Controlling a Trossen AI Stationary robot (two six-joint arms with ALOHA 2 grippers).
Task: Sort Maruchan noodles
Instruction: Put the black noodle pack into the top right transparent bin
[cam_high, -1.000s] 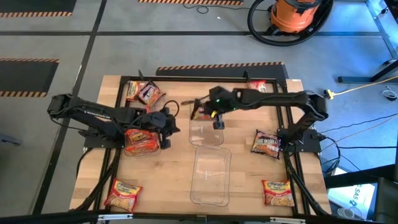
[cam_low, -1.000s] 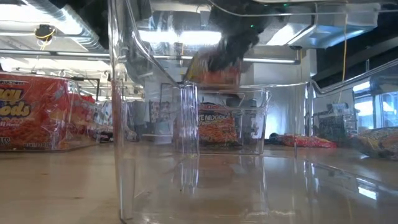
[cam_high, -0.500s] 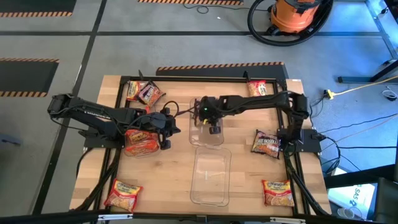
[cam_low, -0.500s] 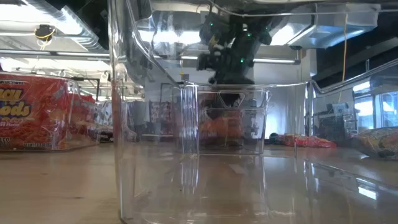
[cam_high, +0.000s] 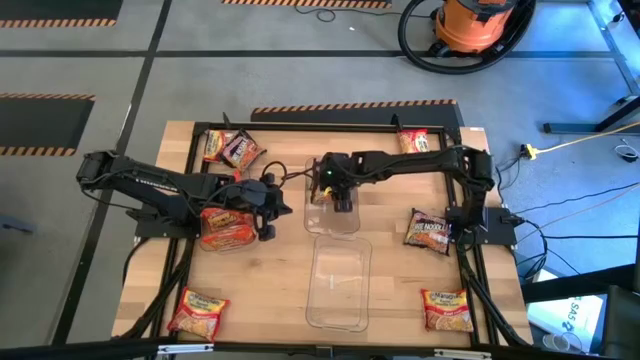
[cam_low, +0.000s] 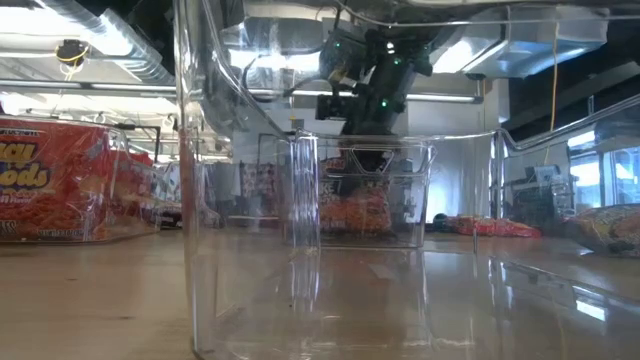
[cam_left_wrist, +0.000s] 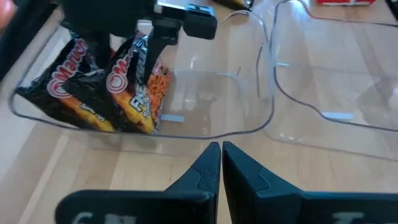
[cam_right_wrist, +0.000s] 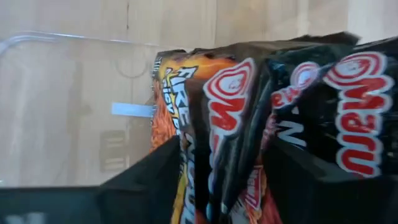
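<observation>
Right end effector (cam_high: 340, 196): down inside the far bin (cam_high: 308, 226), opening around a dark packet (cam_right_wrist: 217, 143) standing upright on its edge. Was carrying that packet above the bin's far rim a second ago; dropped between the walls half a second ago; now lower again, with the packet's bottom edge at or near the bin floor in the low view (cam_low: 352, 208). Stands just beside another dark packet (cam_left_wrist: 65, 93) already leaning in the same bin, so like seems to be going with like. Now being released, judging by the fingers (cam_right_wrist: 152, 171) opening to either side of the wrapper.

Left end effector (cam_high: 268, 206): waits over the counter (cam_high: 270, 290) left of the far bin, fingers (cam_left_wrist: 208, 165) pressed together with nothing between them, near a red packet (cam_high: 228, 228).

Means one more dark packet all but sorted; probably only a lift clear remains for this one. Near bin (cam_high: 312, 300) has no packet in it. Loose on the counter: two packets (cam_high: 232, 148) at the far left, one (cam_high: 414, 141) at the far right, a dark one (cam_high: 430, 230) right of the bins, and one at each near corner (cam_high: 198, 312) (cam_high: 447, 308).
</observation>
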